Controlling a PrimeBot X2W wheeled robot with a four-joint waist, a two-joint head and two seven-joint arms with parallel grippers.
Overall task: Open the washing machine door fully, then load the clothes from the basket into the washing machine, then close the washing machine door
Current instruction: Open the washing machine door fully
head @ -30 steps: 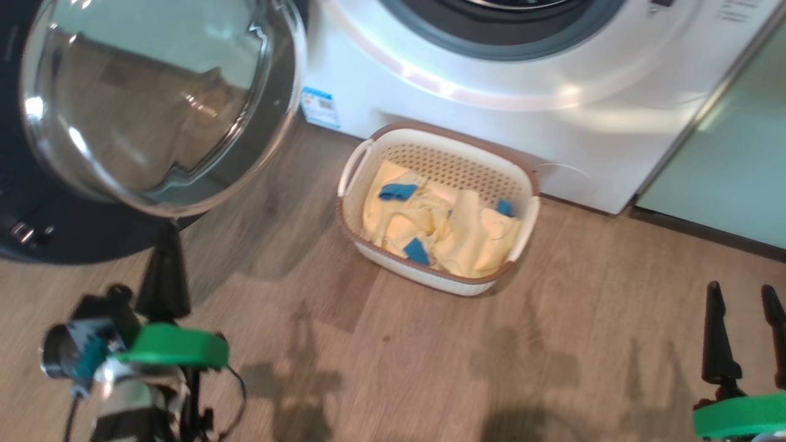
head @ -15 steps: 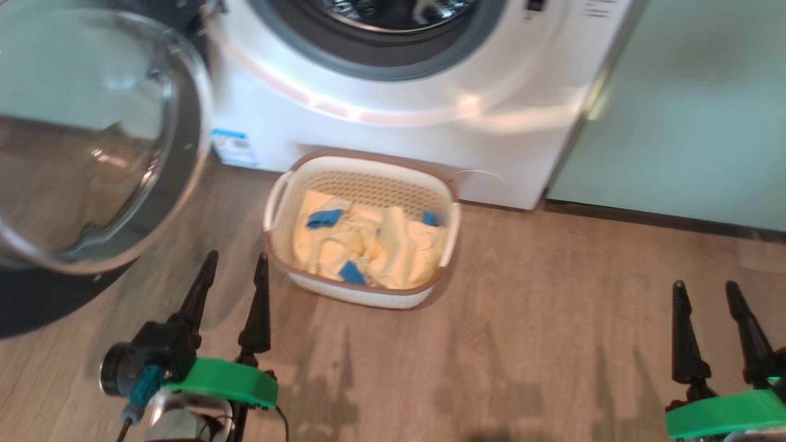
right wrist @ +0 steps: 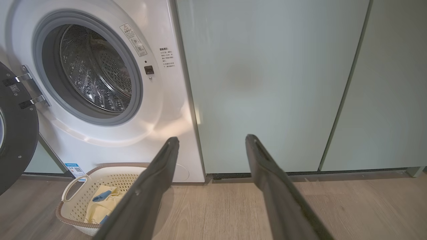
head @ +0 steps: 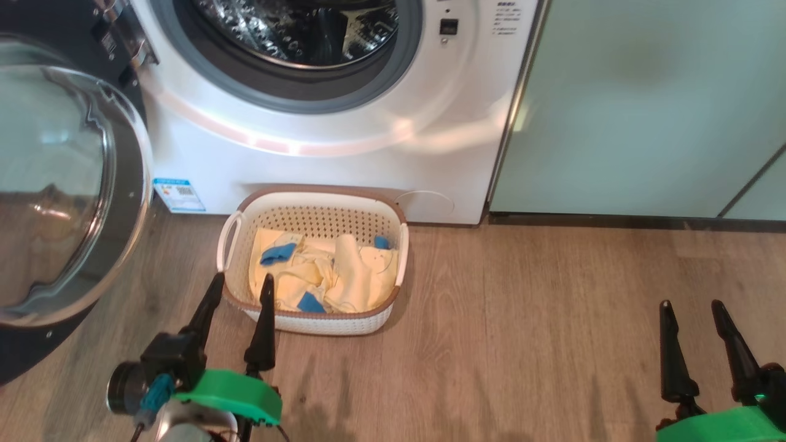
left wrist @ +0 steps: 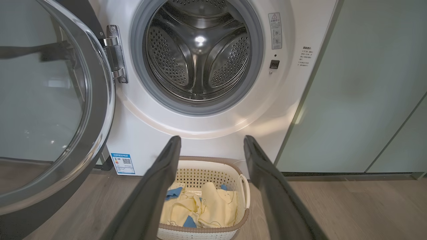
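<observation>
The washing machine door point(head: 67, 184) stands swung out along the left edge of the head view. Its black rim and glass bowl reach from the top left down to the lower left, and its hinge point(head: 126, 43) sits at the upper left beside the drum mouth point(head: 295, 92). The washing machine point(head: 344, 153) takes the top centre, its grey-ringed mouth uncovered. Pale green cabinet panels point(head: 645, 104) take the upper right and meet the machine's right edge along a thin vertical strip.

The basket point(head: 319, 221) stands on the wooden floor point(head: 522, 319) at centre, its far rim just beside the foot of the machine, below the drum mouth. The clothes point(head: 331, 276) lie heaped inside it. A strip of bare floor runs between the door's lower rim and the basket's left handle. Right of the basket the floor lies open to the right edge and along the cabinet base.

The left fingers point(head: 264, 325) rise from the lower left, spread wide and holding nothing. In the head view their tips overlap the basket's near left corner. In the left wrist view they point at the machine's white front, with the basket low between them and no contact visible.

The right fingers point(head: 670, 350) stand at the lower right, equally wide apart and empty, over bare floor and well apart from the basket. In the right wrist view they point toward the cabinet panels.
</observation>
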